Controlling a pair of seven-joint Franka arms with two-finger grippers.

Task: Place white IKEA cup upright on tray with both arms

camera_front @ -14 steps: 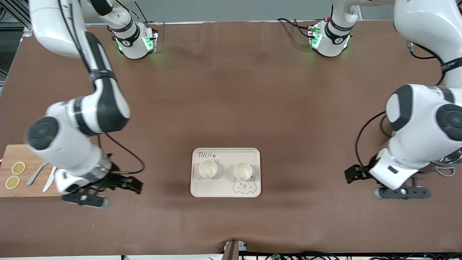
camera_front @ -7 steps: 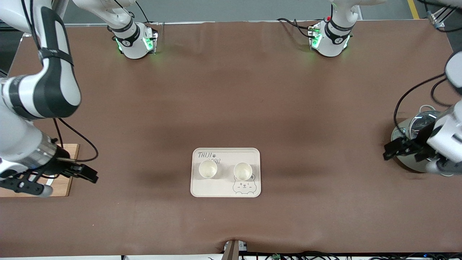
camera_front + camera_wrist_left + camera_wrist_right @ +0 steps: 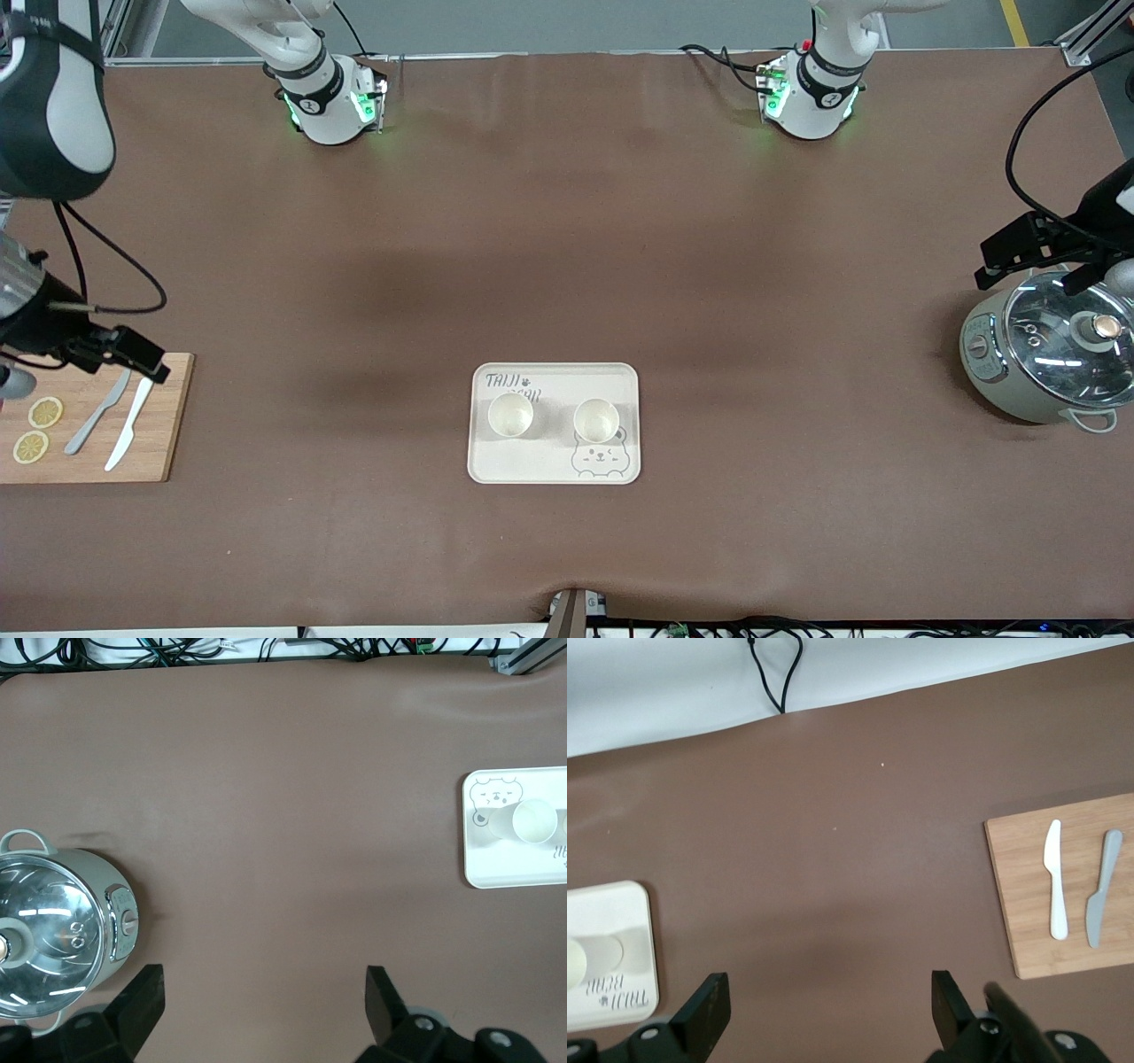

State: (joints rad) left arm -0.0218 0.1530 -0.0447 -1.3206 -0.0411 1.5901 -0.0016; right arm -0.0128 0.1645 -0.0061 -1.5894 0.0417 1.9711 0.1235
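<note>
You have two white cups standing upright, mouths up, side by side on the tray [image 3: 554, 424]: one cup [image 3: 510, 415] toward the right arm's end, just below the grey lettering, and the other cup [image 3: 595, 419] toward the left arm's end, just above the bear drawing. The tray lies flat on the brown table [image 3: 567, 266], in the half nearer the front camera and about midway between the two ends.

Your left claw [image 3: 264, 997] is up in the air at the left arm's end of the table, over the table just beside the pot [image 3: 1045, 356], and its wrist view shows the fingers spread wide with nothing between them. The pot stands on the table with a glass lid on it.

Your right claw [image 3: 829, 1002] hangs at the right arm's end, over the table by the cutting board [image 3: 97, 421]; its fingers too are spread wide and hold nothing. On the board you can see a white knife [image 3: 129, 424], a grey knife [image 3: 96, 416] and two lemon slices [image 3: 37, 429].

Both claws are well apart from the tray.
</note>
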